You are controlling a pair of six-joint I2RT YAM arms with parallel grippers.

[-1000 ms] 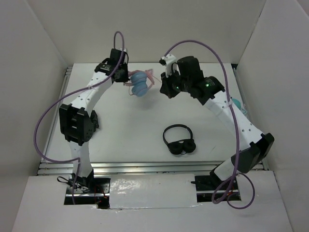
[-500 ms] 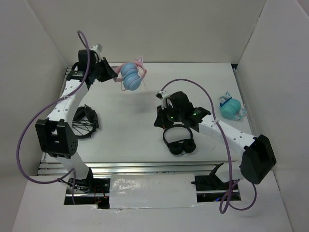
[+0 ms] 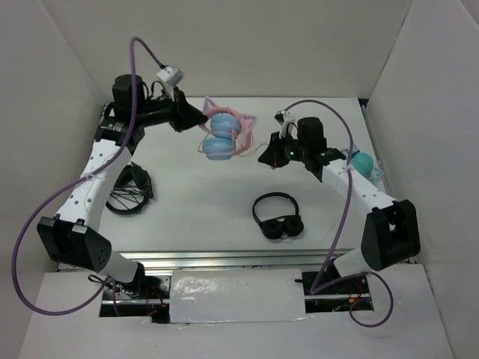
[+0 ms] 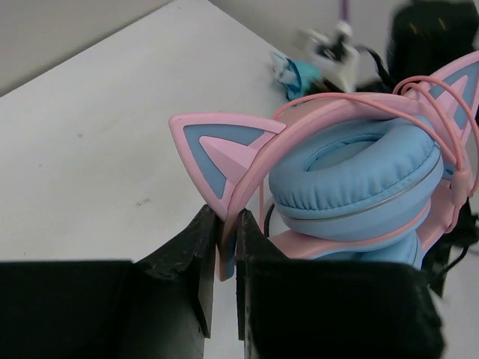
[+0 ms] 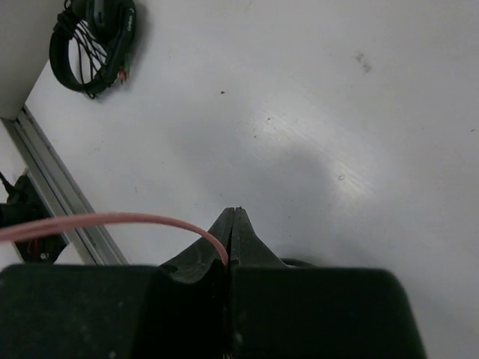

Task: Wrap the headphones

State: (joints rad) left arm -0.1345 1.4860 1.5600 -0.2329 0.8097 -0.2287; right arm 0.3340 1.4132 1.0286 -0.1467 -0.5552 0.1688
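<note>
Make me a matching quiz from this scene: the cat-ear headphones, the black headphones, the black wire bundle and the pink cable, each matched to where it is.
1 cat-ear headphones
2 black headphones
3 black wire bundle
4 pink cable

A lying at the left side of the table
B pinched in the right gripper
C clamped in the left gripper
D lying flat mid-table

Pairs: 1-C, 2-D, 3-A, 4-B

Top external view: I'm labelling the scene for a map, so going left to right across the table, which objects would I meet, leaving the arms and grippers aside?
black wire bundle → pink cat-ear headphones, held up off the table → black headphones → teal object, partly hidden
</note>
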